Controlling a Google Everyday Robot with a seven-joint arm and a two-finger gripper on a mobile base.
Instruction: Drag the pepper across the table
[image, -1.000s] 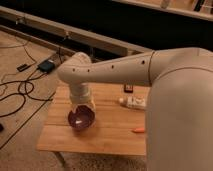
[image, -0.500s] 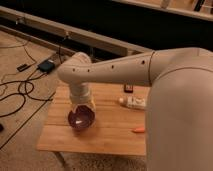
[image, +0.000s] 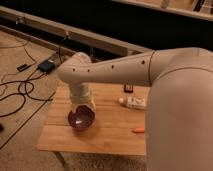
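The pepper is a small orange-red sliver lying on the light-wood table near its front right, partly hidden behind my big white arm. My gripper points down at the table's left part, far to the left of the pepper. It sits right over a purple bowl, and its tip covers part of the rim.
A white bottle lies on its side mid-table, with a small dark object behind it. Cables and a black box lie on the floor to the left. A low wall ledge runs behind the table.
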